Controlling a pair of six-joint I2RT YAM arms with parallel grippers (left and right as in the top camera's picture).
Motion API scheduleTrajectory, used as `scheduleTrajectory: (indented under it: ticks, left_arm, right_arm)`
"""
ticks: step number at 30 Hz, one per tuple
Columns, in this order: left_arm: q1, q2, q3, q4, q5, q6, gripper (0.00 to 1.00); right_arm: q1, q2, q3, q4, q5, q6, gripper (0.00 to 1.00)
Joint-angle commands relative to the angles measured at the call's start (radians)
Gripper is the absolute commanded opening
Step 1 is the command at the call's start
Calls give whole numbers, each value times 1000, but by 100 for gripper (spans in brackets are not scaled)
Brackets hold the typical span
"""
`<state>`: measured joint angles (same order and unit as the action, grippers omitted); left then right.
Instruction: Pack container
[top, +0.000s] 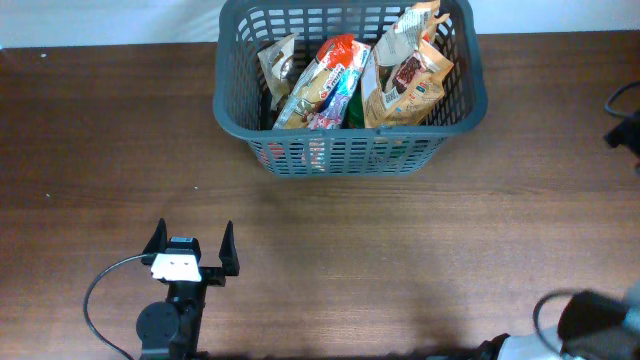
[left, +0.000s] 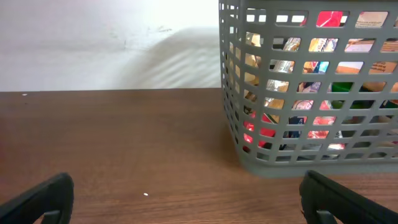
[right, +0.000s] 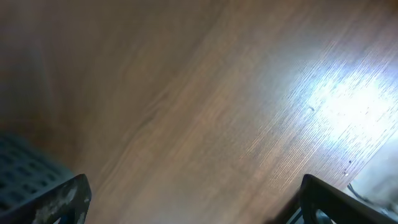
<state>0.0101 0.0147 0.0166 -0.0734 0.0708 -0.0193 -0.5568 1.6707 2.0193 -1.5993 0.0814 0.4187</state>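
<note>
Overhead view: the large dark grey slotted plastic basket (top: 350, 155) stands at upper centre of the frame on the brown wooden tabletop (top: 90, 150), filled with upright colourful snack packets (top: 330, 85). At lower left, the left hand (top: 194, 235) is spread wide and empty, well apart from the basket. The left wrist view also shows the packets through the lattice wall. The right wrist view shows the right hand (right: 193, 186) — spread over bare wood.

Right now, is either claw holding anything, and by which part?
Nothing is held. The left claw and the right claw are both open and empty; packets lie in the container.
</note>
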Motion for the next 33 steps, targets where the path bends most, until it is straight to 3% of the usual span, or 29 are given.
scheduleTrajectory:
  ticks: [1,7,17,27,33]
  left_arm:
    - [6,-10,-8,-2,-8,16,99]
    - [6,-10,-8,-2,-8,16,99]
    - [6,-10,-8,-2,-8,15,99]
    - [6,-10,-8,-2,-8,16,99]
    - [6,-10,-8,-2,-8,16,99]
  right_arm:
    - [11,-135,-36,0,2,9,99]
    - [130,-322,-217,1,34,9,99]
    - [297,-674,-590,221,76,9,99]
    - [401,-1088,-831,664,57,9,99]
    - [459,-1204,-895,774,54,9,99]
